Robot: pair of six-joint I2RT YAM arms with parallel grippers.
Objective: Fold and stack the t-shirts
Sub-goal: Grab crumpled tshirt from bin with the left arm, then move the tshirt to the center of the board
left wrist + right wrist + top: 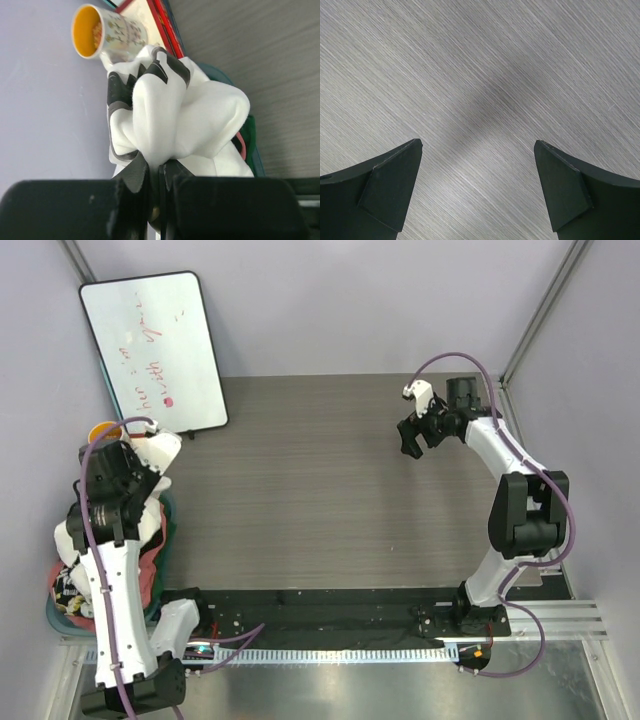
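Observation:
A white t-shirt (175, 115) with black graphic patches is bunched up, and my left gripper (161, 170) is shut on a pinch of its fabric. From above, that gripper (148, 462) holds the white t-shirt (163, 448) over the laundry basket at the table's left edge. A pink-red t-shirt (150, 570) lies crumpled in the basket below it. My right gripper (412, 440) hangs over the far right of the table. In its wrist view the right gripper (477, 165) stands wide open with only bare table (480, 75) between its fingers.
The teal-rimmed basket (50, 612) sits off the table's left side, beside the left arm. An orange-lined patterned mug (107, 32) stands just beyond the shirt by the wall. A whiteboard (155, 350) leans at the back left.

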